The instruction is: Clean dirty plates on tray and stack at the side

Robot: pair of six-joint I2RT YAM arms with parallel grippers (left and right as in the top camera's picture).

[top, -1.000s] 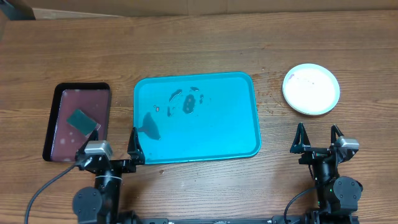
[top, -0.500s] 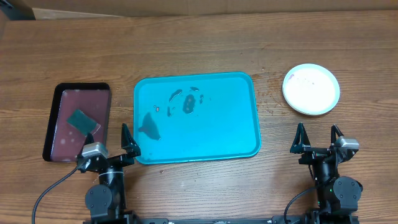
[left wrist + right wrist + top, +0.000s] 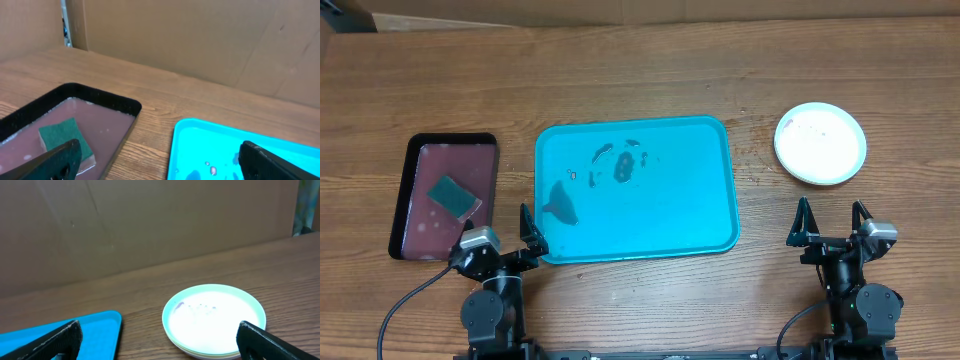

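Well right of the tray [image 3: 690, 195], stacked plates [image 3: 820, 143]

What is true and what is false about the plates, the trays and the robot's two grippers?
1. The plates sit stacked on the table, to the right of the blue tray. True.
2. One plate lies on the blue tray. False: it holds no plate, only dark smears and wet spots.
3. A green sponge lies in the dark tray. True.
4. The right gripper holds a plate. False: it is open and empty.
5. The left gripper is shut on the sponge. False: it is open and holds nothing.
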